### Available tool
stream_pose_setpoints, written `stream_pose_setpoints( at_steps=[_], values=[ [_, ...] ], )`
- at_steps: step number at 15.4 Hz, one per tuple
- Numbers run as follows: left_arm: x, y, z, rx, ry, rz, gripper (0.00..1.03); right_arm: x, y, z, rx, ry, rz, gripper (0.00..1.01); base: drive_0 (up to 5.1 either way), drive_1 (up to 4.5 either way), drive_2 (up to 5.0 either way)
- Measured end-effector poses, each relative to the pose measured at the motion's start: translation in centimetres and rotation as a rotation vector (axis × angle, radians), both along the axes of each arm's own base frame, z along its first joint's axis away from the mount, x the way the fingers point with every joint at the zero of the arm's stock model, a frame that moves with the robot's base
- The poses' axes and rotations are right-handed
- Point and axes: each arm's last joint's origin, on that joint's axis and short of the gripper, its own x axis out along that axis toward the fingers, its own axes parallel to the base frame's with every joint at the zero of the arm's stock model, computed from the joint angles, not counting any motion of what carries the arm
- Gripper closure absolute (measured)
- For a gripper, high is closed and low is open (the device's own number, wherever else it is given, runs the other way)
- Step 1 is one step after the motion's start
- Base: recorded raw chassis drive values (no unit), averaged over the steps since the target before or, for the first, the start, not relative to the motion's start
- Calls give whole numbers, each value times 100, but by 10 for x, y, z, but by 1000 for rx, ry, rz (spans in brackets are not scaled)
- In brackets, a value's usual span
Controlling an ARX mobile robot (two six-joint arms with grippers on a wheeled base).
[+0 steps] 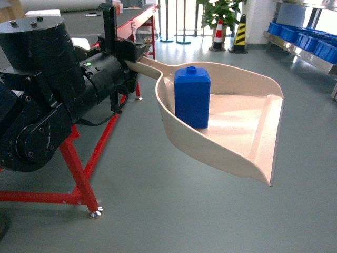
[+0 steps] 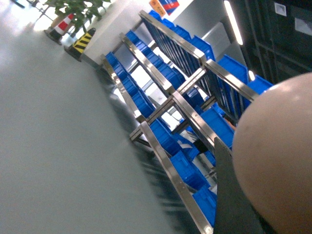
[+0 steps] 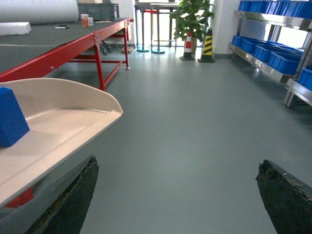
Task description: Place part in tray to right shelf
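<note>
Head view first, taking the tray (image 1: 239,124) as the landmark. Nearest, on the left, the bulky black left arm (image 1: 47,89) reaches toward the tray's handle (image 1: 145,67), and the left gripper (image 1: 122,52) is closed on that handle, holding the tray up over the grey floor (image 1: 158,211). The tray's open lip faces the lower right. The part (image 1: 192,97) stands upright inside the tray, against the curved back wall on the handle side, its round knob on top. Behind the arm and left of the tray stands a red-framed table (image 1: 79,179) with a dark top. Beyond the tray, at the far wall, are a potted plant (image 1: 218,13), a red-and-white cone (image 1: 218,36) and a yellow-black striped post (image 1: 240,34). To the tray's upper right runs the right shelf (image 1: 295,47), a steel rail carrying blue bins (image 1: 310,39).

From the right wrist, the right gripper (image 3: 178,195) is spread wide with nothing between its two dark fingers (image 3: 68,200), just below and right of the tray's edge (image 3: 63,122); the part (image 3: 10,117) shows at the left margin.

From the left wrist, the tray's rounded underside (image 2: 275,156) fills the lower right corner, and past it the right shelf (image 2: 165,112) rises in tilted steel tiers filled with blue bins (image 2: 165,139); the image is blurred low down.
</note>
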Motion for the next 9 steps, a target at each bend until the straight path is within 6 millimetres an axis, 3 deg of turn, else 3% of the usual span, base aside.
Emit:
stream_pose_setpoints(
  at_steps=[9],
  values=[
    [0, 0, 0, -2, 0, -3, 90, 0, 0, 0, 0, 0, 0, 3, 505, -236, -236]
  ],
)
